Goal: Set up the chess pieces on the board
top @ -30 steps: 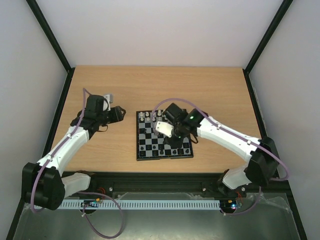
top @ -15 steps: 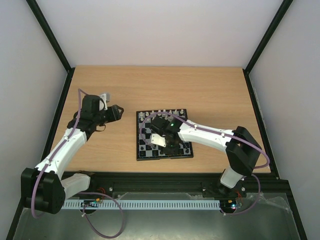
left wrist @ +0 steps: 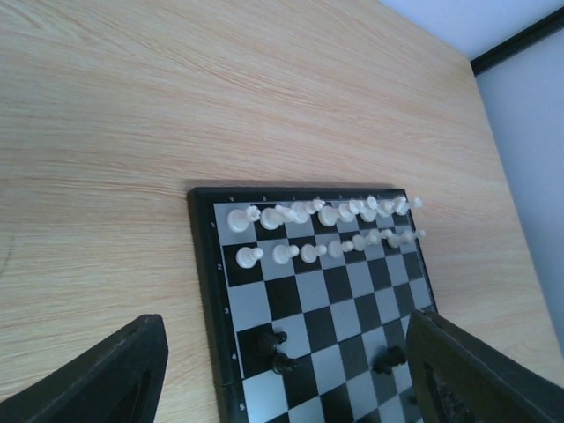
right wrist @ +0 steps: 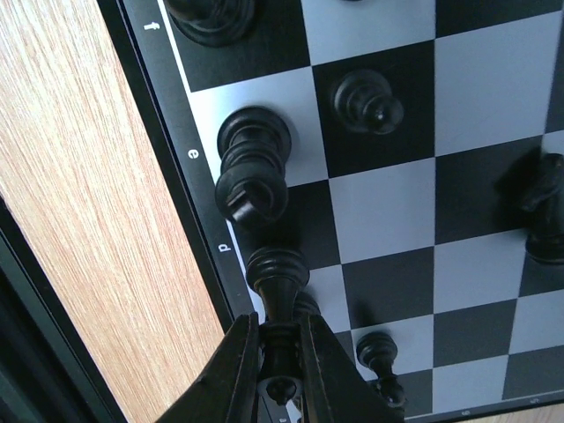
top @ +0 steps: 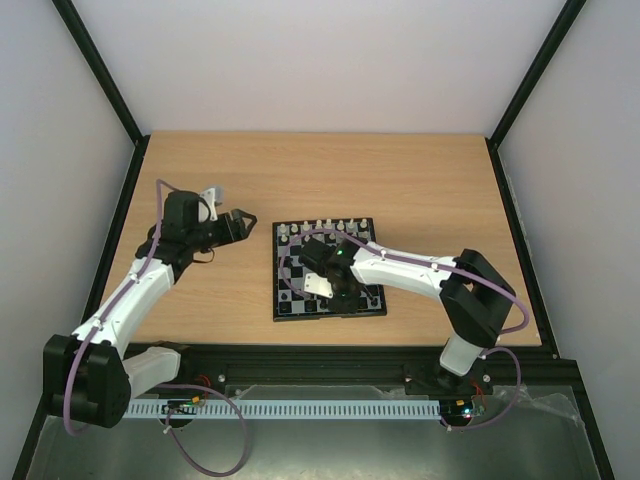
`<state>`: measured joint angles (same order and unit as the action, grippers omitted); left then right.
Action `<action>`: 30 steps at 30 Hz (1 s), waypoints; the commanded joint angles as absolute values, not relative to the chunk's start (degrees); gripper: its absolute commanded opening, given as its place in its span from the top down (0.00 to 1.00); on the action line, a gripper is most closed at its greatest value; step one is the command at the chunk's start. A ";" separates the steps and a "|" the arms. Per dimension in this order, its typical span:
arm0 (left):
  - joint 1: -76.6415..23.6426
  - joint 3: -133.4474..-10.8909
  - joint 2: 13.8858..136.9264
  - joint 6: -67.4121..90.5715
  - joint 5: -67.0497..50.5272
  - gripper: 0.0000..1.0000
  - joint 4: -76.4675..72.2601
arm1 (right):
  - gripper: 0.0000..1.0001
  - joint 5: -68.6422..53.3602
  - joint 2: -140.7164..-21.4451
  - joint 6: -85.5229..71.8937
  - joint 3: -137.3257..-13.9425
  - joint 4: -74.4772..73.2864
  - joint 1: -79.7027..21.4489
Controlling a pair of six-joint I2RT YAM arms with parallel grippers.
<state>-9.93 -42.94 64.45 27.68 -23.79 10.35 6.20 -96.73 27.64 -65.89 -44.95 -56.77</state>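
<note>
The board (top: 290, 300) is lying on a wooden table (top: 400, 180) between pale walls (top: 300, 60). The right gripper (right wrist: 277, 352) is pinching a half-hidden black piece (right wrist: 277, 275); the left gripper (left wrist: 284, 352) is gaping wide.

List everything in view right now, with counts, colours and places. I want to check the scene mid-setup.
board: one, black-and-grey chequered, mid-table.
white pieces: two rows, exact count unclear, on the board's far side.
black pieces: at least six, scattered over the board's near half.
table: one, light wood.
left hand: open, over bare wood left of the board.
right hand: shut on a black piece at the board's near edge.
</note>
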 commanded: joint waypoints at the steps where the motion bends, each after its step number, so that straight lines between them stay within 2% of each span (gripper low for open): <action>1: -9.67 -41.26 63.51 33.00 -30.44 0.06 5.87 | 0.92 4.87 -98.36 27.34 -64.90 -46.62 -57.33; 2: -9.67 -41.27 63.35 34.74 -31.33 0.02 5.51 | 0.92 4.84 -98.43 27.26 -64.91 -46.32 -57.31; 3: -9.67 -41.37 63.18 36.43 -31.99 0.01 5.39 | 0.92 4.77 -98.47 27.17 -64.96 -45.98 -57.28; 15: -10.97 -52.94 60.75 53.33 -27.76 0.01 16.99 | 0.88 2.26 -100.78 26.24 -67.32 -44.99 -57.24; 18: -12.33 -56.53 61.29 55.90 -25.92 0.01 20.85 | 0.72 2.19 -100.01 25.58 -67.61 -44.32 -57.23; 23: -14.23 -63.23 62.52 59.74 -25.70 0.01 28.34 | 0.53 -1.86 -95.72 24.90 -68.64 -45.65 -56.46; 30: -14.75 -69.89 62.06 63.12 -29.95 0.01 30.84 | 0.46 -13.16 -91.89 24.19 -72.12 -46.90 -49.28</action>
